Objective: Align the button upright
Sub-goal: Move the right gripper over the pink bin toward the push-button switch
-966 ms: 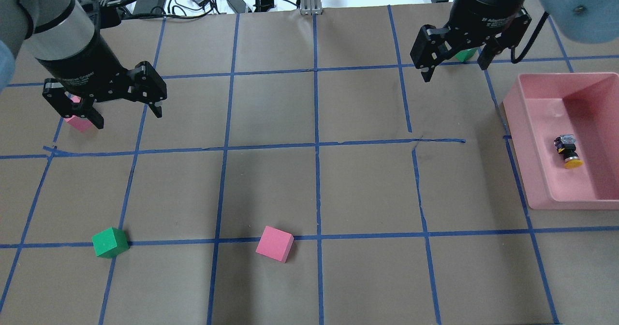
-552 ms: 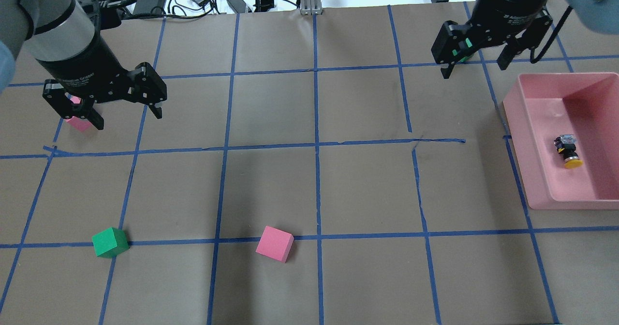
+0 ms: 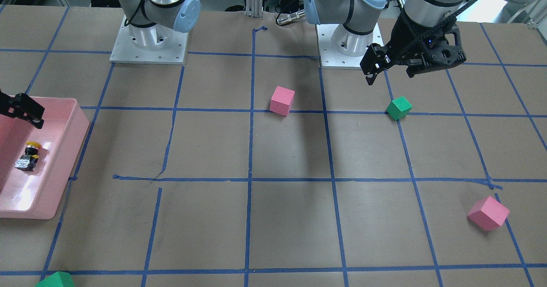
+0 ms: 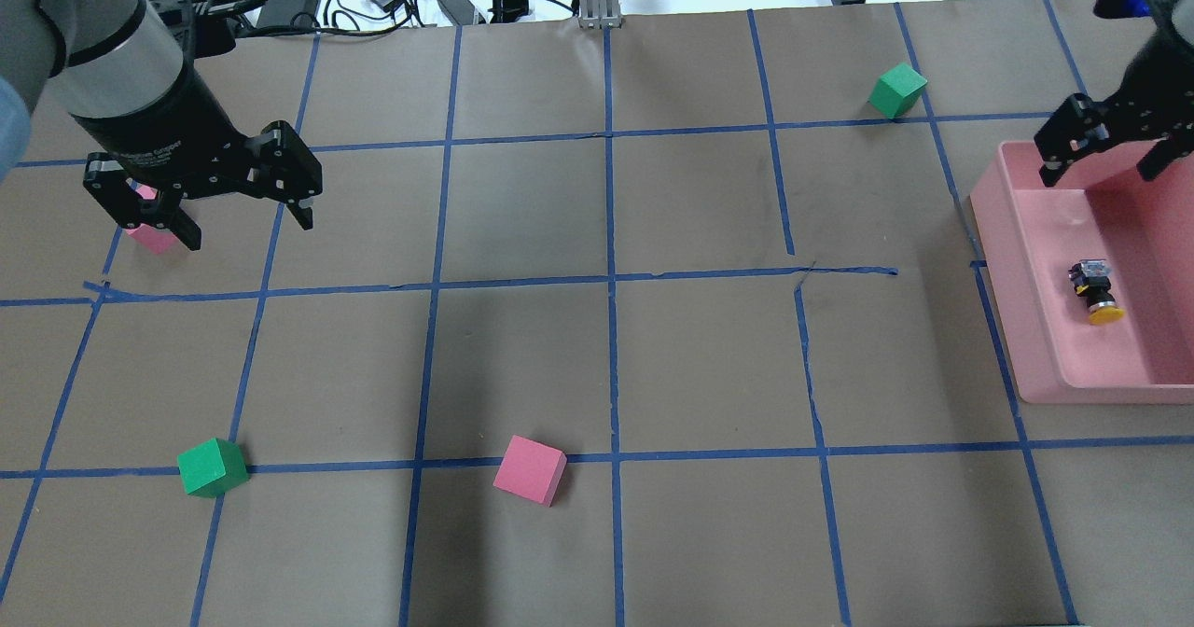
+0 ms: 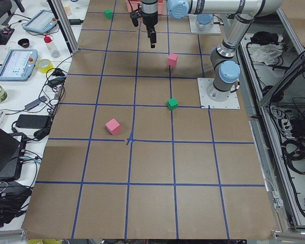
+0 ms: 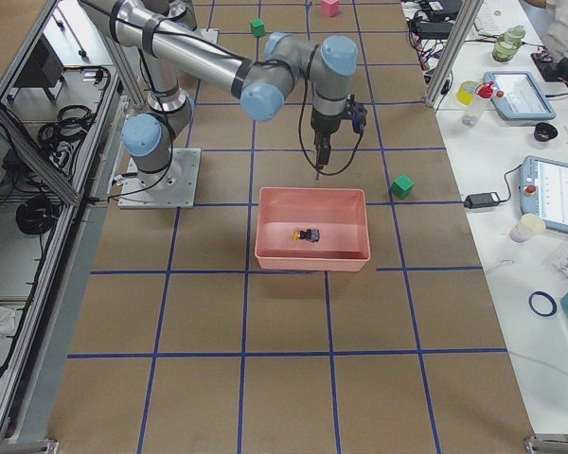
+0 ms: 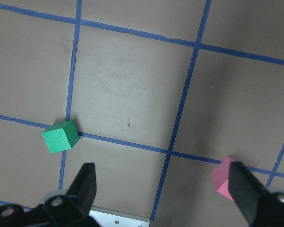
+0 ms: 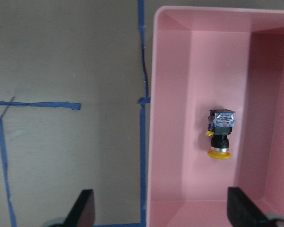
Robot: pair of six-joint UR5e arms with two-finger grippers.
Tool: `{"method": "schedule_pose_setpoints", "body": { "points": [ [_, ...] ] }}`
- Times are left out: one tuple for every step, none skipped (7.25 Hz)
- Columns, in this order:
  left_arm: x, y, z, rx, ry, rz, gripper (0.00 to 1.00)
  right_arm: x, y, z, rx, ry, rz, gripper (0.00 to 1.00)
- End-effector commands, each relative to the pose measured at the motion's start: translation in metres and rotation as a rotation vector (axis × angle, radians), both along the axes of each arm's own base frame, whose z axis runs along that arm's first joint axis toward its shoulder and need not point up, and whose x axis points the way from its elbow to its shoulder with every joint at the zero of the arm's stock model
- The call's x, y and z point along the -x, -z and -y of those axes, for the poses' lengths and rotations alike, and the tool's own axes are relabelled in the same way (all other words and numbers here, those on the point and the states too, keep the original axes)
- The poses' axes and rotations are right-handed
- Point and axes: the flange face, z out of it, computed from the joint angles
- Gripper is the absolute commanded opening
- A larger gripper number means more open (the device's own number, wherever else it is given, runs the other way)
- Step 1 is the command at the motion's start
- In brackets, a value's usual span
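Button (image 8: pixel 221 135) sideways, seemingly off tray (image 8: pixel 173 94) walls

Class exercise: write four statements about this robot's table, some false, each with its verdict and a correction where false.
1. The small yellow-capped push-button lies on its side inside the pink plastic tray. True.
2. The right end effector is shut on the button. False: it is open and empty, apart from the button.
3. The left end effector is open and holds nothing. True.
4. A green cube sits in the tray. False: both green cubes rest on the brown paper outside it.
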Motion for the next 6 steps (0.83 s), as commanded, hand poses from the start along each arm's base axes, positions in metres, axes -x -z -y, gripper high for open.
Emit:
{"method": "schedule_pose_setpoints", "body": {
  "points": [
    [0.000, 0.001, 0.000, -0.001, 0.000, -0.002, 1.00, 0.051, 0.068, 0.000, 0.013, -0.035, 0.055, 0.95],
    [0.000, 0.001, 0.000, -0.001, 0.000, -0.002, 1.00, 0.065, 0.082, -0.002, 0.060, -0.028, 0.010, 0.95],
    [0.000, 0.002, 0.001, -0.006, 0.000, -0.003, 1.00, 0.077, 0.105, -0.012, 0.062, -0.014, 0.021, 0.95],
    [0.000, 0.006, 0.000, -0.013, 0.000, -0.002, 1.00, 0.083, 0.118, -0.015, 0.091, -0.015, 0.000, 0.95],
    [-0.001, 0.009, -0.002, -0.020, 0.000, 0.002, 1.00, 0.079, 0.132, -0.021, 0.075, -0.014, 0.014, 0.95],
    [-0.001, 0.009, -0.002, -0.020, 0.000, 0.001, 1.00, 0.078, 0.137, -0.023, 0.076, -0.010, 0.016, 0.95]
  ]
}}
